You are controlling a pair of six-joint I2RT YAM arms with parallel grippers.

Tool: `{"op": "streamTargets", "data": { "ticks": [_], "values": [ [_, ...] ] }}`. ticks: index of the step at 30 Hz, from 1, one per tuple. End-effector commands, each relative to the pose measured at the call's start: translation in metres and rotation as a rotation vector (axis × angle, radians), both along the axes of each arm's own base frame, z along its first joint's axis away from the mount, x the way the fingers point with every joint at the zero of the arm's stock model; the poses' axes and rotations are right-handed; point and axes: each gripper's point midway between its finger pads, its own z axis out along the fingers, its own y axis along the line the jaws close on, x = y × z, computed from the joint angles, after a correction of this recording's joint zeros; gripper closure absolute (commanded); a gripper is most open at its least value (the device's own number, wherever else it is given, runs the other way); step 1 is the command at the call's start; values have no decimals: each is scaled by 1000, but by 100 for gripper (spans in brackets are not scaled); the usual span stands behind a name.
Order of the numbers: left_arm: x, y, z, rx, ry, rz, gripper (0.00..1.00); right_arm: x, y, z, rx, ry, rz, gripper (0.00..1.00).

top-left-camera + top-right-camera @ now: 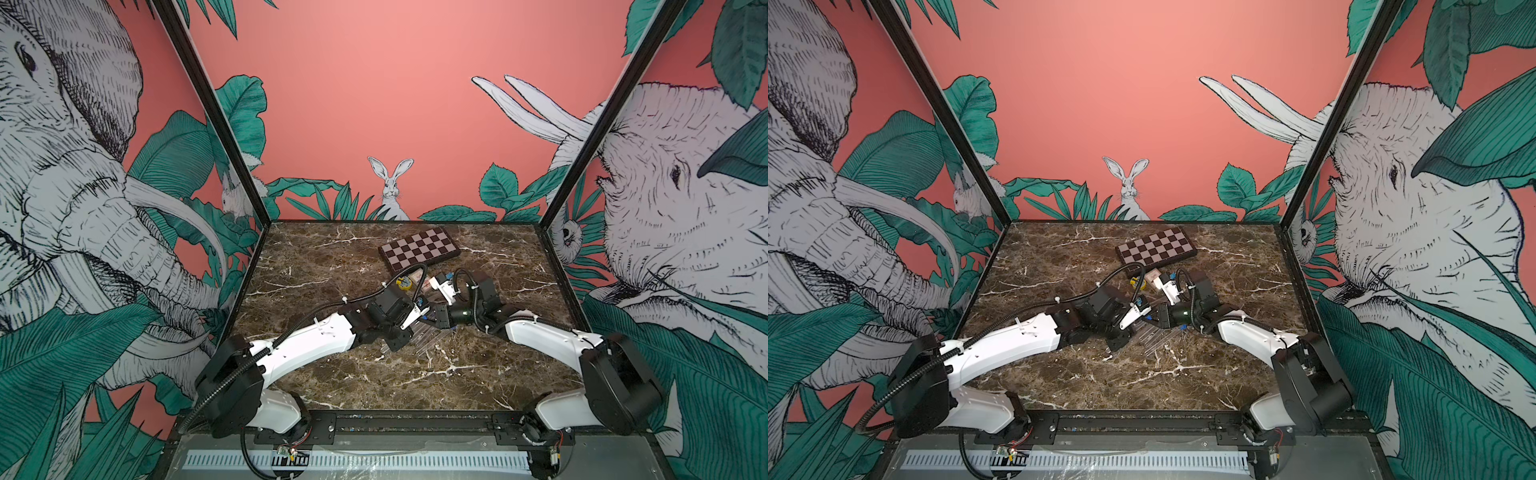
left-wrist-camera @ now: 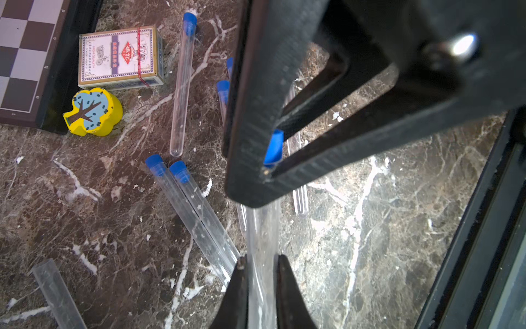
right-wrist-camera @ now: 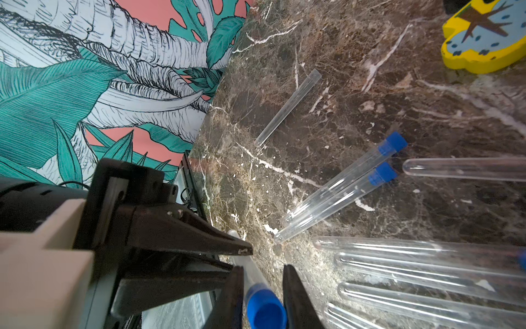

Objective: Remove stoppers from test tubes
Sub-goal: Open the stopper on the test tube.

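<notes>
My left gripper (image 2: 261,260) is shut on a clear test tube (image 2: 262,228), which it holds above the marble. At the tube's far end sits a blue stopper (image 2: 273,148) (image 3: 266,307), and my right gripper (image 3: 263,270) is shut on it, one finger on each side. In both top views the two grippers meet tip to tip at mid-table (image 1: 424,312) (image 1: 1148,313). Two stoppered tubes (image 3: 341,193) lie side by side on the marble. A further stoppered tube (image 2: 183,85) lies by the card box. An unstoppered tube (image 3: 287,108) lies apart. Several more tubes (image 3: 427,270) lie in a row.
A folded chessboard (image 1: 419,249) lies at the back of the table. In front of it are a card box (image 2: 119,57) and a yellow tree-shaped block (image 2: 92,111). The table's black frame edge (image 2: 484,228) runs close by the grippers in the left wrist view.
</notes>
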Motion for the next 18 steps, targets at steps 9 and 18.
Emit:
{"op": "streamTargets", "data": {
  "ticks": [9,18],
  "values": [
    [-2,3,4,0,-29,-14,89,2,4,3,10,-29,12,83],
    [0,7,3,16,-39,-3,90,3,-4,-3,-71,-54,5,86]
  ]
}}
